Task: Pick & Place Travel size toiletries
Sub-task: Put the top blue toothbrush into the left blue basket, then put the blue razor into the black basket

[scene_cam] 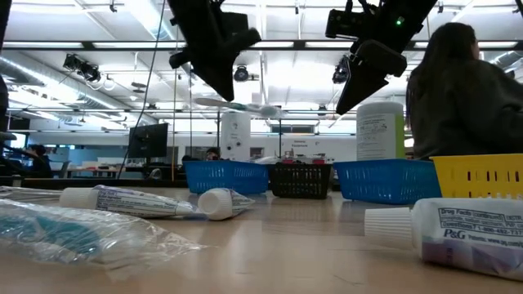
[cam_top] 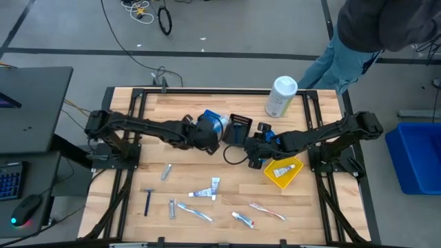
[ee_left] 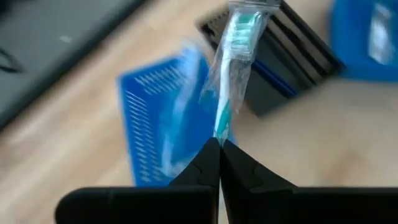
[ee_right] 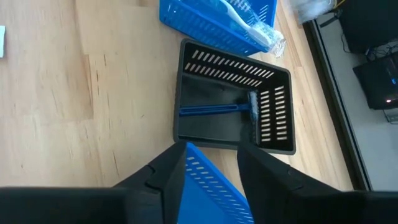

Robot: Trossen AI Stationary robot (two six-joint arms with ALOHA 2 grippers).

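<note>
Wooden table (cam_top: 124,179) fills the high view, with about 8 toiletries (cam_top: 204,193) loose near its front edge, 1 tube in the yellow tray (cam_top: 284,172). Low view: both arms hang above the trays. Left wrist view: the left hand (ee_left: 220,149) pinches a wrapped toothbrush (ee_left: 233,56) above the blue tray (ee_left: 163,118), probably for dropping. Right wrist view: the right hand (ee_right: 211,165) waits, fingers apart and empty, near the black tray (ee_right: 233,99) holding 1 razor (ee_right: 221,110).

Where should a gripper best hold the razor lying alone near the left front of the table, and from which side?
Grip the razor at mid-handle, coming straight down from above. It lies flat, alone on bare wood, handle running front to back, so the fingers should close across its narrow width.
</note>
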